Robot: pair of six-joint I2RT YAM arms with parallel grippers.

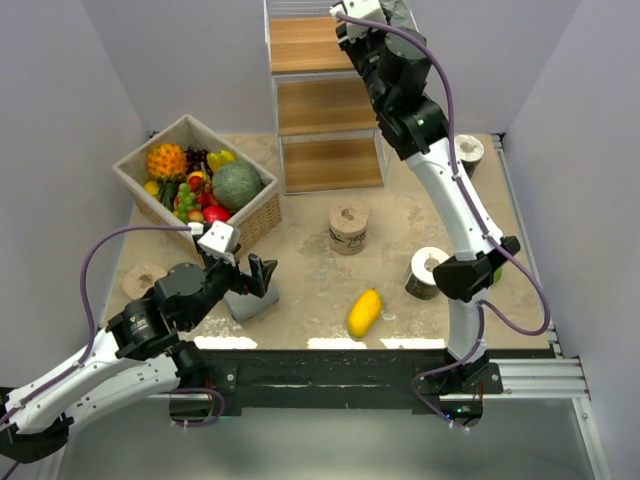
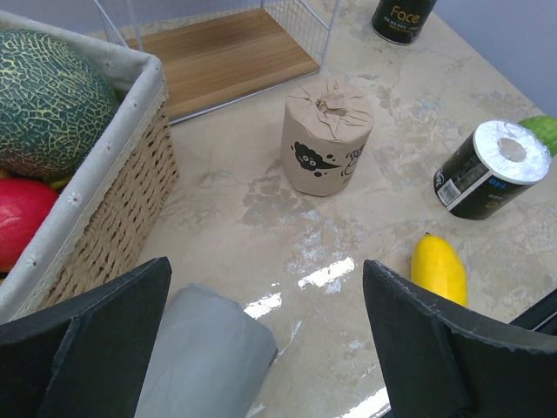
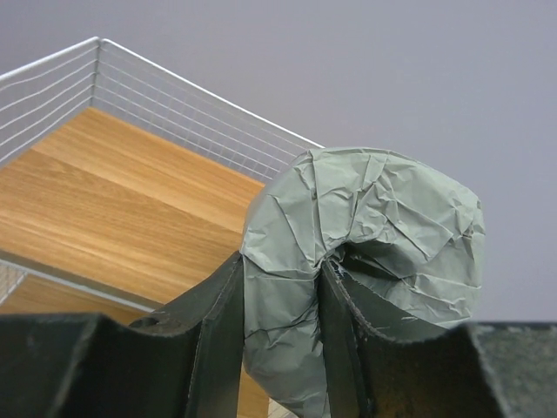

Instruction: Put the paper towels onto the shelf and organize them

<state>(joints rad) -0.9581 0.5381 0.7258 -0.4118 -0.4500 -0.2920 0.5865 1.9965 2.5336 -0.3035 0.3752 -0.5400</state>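
The shelf (image 1: pixel 325 105) stands at the back. My right gripper (image 3: pixel 280 270) is shut on the wall of a grey paper towel roll (image 3: pixel 374 218), one finger inside its core, above the shelf's top board (image 3: pixel 130 200). My left gripper (image 2: pixel 265 266) is held open well above the table. A second grey roll (image 2: pixel 204 357) lies on its side below it. A tan printed roll (image 2: pixel 326 135) stands mid-table, and another tan roll (image 1: pixel 143 280) sits at the left. Two dark rolls with pale tops (image 1: pixel 428 272) (image 1: pixel 466 153) are on the right.
A wicker basket (image 1: pixel 262 215) full of fruit sits at the back left, close to my left gripper. A yellow mango (image 1: pixel 364 312) lies near the front edge. White wire rails (image 3: pixel 174 96) edge the top tier. My right arm (image 1: pixel 405 90) stretches up alongside the shelf's right side.
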